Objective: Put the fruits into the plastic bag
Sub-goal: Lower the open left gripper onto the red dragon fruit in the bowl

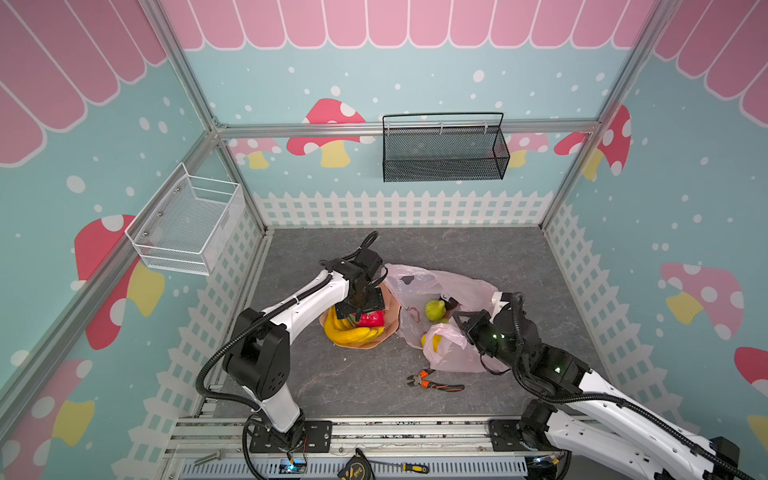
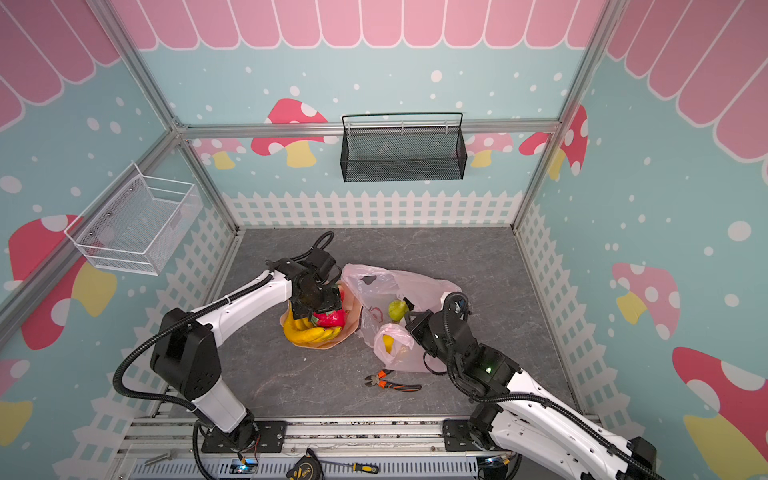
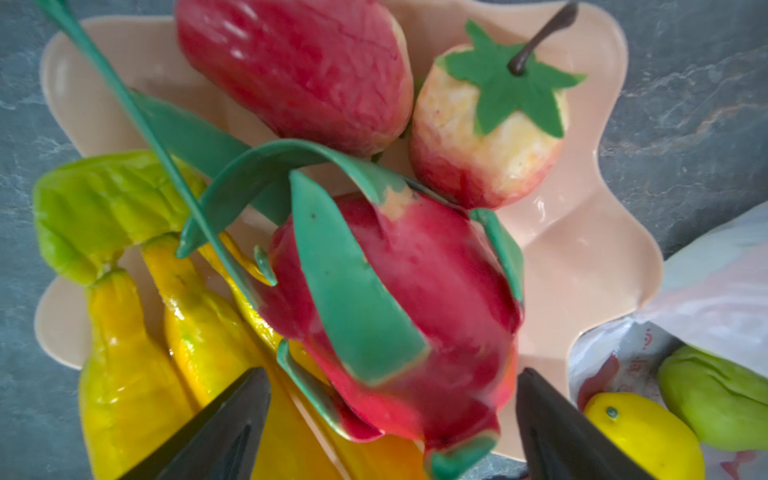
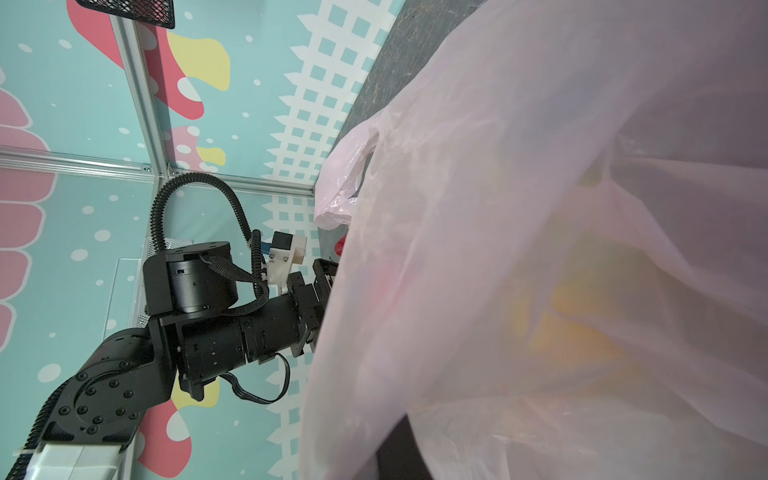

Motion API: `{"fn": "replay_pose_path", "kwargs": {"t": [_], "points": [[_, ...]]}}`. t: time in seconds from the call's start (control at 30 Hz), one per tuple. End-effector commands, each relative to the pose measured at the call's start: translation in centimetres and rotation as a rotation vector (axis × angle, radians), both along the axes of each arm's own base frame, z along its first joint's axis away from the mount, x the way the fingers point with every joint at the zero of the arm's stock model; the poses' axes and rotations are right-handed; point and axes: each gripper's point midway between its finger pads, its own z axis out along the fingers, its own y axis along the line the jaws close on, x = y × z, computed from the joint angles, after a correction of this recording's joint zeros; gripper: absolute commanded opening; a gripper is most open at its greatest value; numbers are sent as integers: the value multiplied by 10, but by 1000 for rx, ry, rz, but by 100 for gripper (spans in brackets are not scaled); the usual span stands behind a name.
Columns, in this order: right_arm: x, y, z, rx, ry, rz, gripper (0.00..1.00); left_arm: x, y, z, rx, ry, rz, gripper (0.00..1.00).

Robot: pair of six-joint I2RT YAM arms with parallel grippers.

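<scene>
One risk we see: left fingers (image 3: 216,432), apart astride glossy red dragon fruit (image 3: 415,291), skid off. Right fingers (image 1: 460,319) clamp pink plastic bag (image 1: 436,282).

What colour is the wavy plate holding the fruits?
Pale peach pink; the plate shows best in the left wrist view.

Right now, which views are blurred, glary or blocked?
Left wrist view: dragon fruit and left pincer soft, close to the lens; highlights glint on the bananas. Right wrist view: plastic bag veils most of the frame, hazy. Both top views: even light, sharp, table without glare.
</scene>
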Motion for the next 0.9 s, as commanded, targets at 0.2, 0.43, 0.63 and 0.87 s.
{"fn": "replay_pose_path", "kwargs": {"t": [0.2,0.43,0.63,0.87], "points": [[2,-3,11,9,-17,-17,0,2,-2,24,7,-51,12,100],[2,-4,11,8,-20,-18,0,-2,-6,7,34,-27,27,100],[1,-5,11,12,-23,-17,0,-3,-3,-8,48,-15,57,100],[-1,-6,12,11,-24,-15,0,-1,1,-21,77,-11,83,100]]}}
